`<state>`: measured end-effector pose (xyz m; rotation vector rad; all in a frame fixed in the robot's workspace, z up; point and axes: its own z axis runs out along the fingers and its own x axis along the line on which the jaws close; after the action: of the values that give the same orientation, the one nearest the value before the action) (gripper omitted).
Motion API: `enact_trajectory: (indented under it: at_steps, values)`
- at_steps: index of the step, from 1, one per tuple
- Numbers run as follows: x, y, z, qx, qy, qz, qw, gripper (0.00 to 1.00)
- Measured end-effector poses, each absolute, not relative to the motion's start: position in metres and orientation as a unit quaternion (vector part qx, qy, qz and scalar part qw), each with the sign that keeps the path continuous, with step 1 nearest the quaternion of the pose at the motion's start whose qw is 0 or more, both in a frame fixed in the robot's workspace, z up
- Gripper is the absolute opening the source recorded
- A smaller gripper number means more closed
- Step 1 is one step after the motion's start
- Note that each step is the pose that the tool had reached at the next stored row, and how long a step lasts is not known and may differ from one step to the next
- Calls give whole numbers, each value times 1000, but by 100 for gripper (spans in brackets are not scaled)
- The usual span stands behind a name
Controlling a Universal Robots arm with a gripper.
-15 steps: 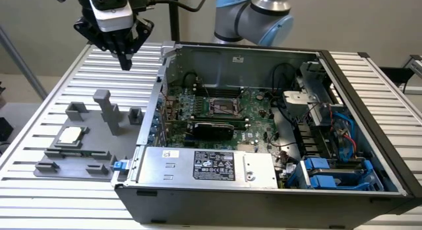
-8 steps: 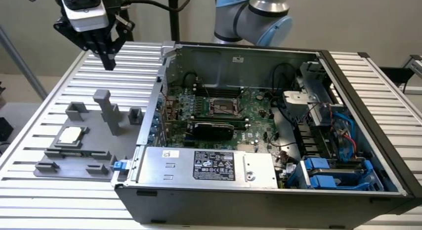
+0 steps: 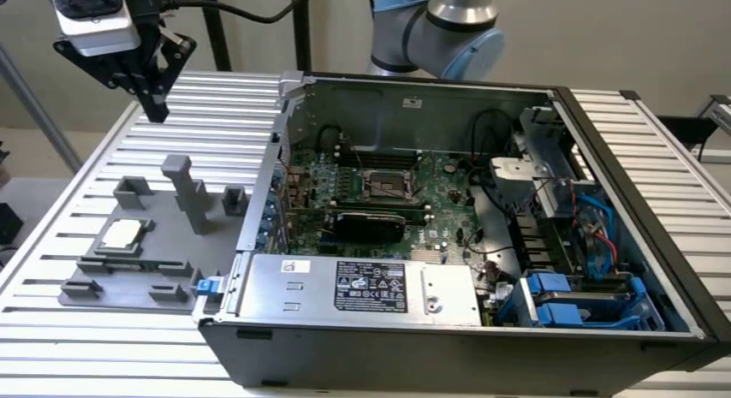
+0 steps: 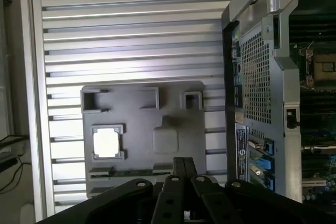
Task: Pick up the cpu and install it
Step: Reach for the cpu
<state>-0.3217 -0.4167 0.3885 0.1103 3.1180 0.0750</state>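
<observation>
Fingers (image 3: 154, 100) (image 4: 182, 170): dark, pressed together, nothing between them, raised clear above slatted metal desk (image 3: 171, 128) (image 4: 131, 40). Silver-topped square cpu (image 3: 122, 234) (image 4: 106, 142): lying flat in a corner-framed recess of grey fixture (image 3: 160, 274) (image 4: 173, 129), below the fingers and well apart from them, untouched. Open computer case (image 3: 457, 347) (image 4: 257, 77): on the desk just beside the fixture, off to one side of the fingers. Dark-framed motherboard socket (image 3: 383, 186) (image 4: 321, 67): inside the case, well apart from the fingers.
</observation>
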Motion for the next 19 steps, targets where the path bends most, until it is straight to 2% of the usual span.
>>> enact_trajectory:
  at_steps: [19]
  values:
    - [-408, -417, 369, 35, 999, 22, 10, 11]
